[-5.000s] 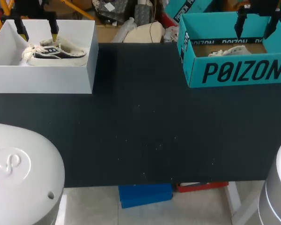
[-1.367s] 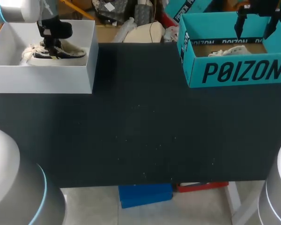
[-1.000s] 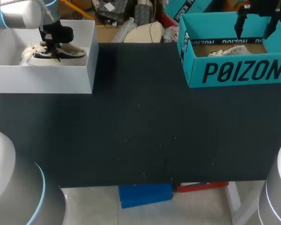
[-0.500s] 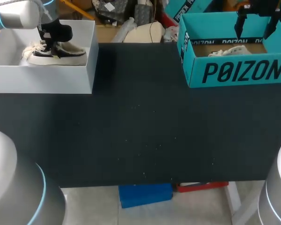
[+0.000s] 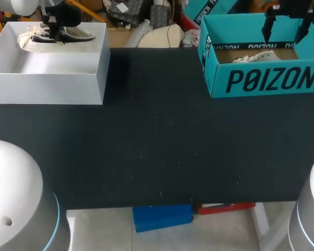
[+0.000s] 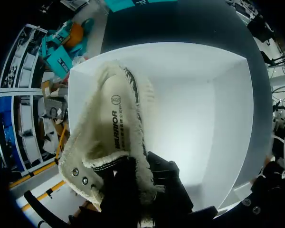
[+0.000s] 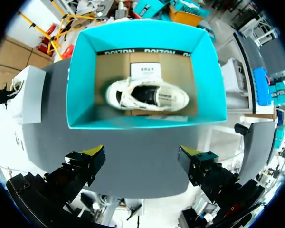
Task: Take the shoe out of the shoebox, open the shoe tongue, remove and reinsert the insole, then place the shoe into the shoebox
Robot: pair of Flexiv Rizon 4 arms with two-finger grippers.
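A cream-and-black shoe hangs in the far part of the white shoebox, tilted. My left gripper is shut on it. In the left wrist view the shoe shows its fleecy collar and insole; the gripper pinches the collar edge, with its tips hidden. The white shoebox floor lies bare beneath. My right gripper hovers open over the teal shoebox. In the right wrist view that gripper stands wide, and a second white shoe lies inside the teal shoebox.
The black table stretches between the two boxes. The white shoebox stands at the far left corner, the teal one at the far right. The second shoe peeks over the teal wall.
My left gripper closed on the shoe inside the white shoebox, then lifted it up and toward the box's far edge. The right arm has kept still.
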